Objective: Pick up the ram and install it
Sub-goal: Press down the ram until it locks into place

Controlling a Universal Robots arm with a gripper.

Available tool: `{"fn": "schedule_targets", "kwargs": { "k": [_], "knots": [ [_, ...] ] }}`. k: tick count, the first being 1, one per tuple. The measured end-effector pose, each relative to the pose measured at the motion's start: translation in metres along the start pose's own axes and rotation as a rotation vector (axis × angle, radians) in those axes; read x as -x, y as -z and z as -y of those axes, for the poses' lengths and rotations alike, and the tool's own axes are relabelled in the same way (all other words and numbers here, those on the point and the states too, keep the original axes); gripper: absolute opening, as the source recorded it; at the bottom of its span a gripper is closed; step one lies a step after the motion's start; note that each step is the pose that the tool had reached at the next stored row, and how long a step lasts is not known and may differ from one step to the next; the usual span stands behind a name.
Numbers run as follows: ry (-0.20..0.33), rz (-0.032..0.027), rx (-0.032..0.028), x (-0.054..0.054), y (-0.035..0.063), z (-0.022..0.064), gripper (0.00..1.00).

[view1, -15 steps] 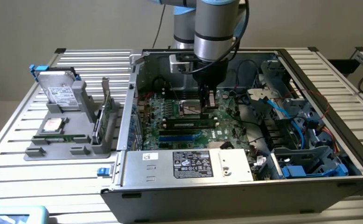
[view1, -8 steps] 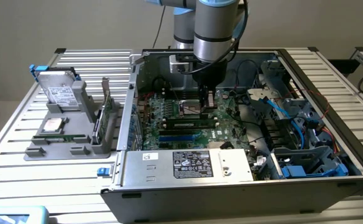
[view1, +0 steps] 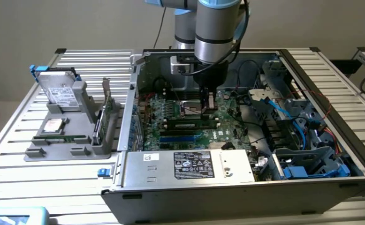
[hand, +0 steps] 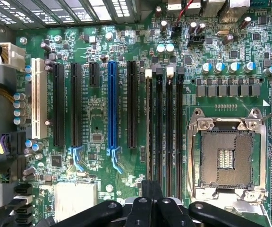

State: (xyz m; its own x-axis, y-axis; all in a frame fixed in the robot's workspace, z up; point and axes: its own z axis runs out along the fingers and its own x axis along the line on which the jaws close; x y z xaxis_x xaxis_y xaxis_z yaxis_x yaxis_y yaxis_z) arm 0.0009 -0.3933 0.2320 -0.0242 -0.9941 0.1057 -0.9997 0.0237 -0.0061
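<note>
The ram [view1: 61, 138], a long thin green stick, lies flat on the grey holder [view1: 57, 152] outside the case, at the exterior view's left. My gripper [view1: 209, 100] hangs inside the open computer case, just above the motherboard [view1: 189, 119] and far from the ram. In the wrist view the black fingers [hand: 151, 191] are pressed together with nothing between them. They hover over one end of the four black memory slots [hand: 164, 132], beside the open CPU socket [hand: 226, 158].
On the grey holder also stand a hard drive [view1: 62, 91], a silver CPU chip [view1: 53, 124] and an upright green expansion card [view1: 107, 112]. Case walls, the power supply [view1: 189, 165], blue cables [view1: 283, 112] and drive cages [view1: 311, 161] crowd around the motherboard.
</note>
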Motion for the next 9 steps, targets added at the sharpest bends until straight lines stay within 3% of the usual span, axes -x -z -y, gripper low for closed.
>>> {"fn": "schedule_targets", "kwargs": {
  "k": [7, 9],
  "knots": [
    [-0.001, 0.0006, 0.0000, 0.0001, -0.0021, 0.0000, 0.11],
    [-0.001, 0.0044, 0.0000, 0.0002, -0.0028, 0.0000, 0.11]
  ]
}}
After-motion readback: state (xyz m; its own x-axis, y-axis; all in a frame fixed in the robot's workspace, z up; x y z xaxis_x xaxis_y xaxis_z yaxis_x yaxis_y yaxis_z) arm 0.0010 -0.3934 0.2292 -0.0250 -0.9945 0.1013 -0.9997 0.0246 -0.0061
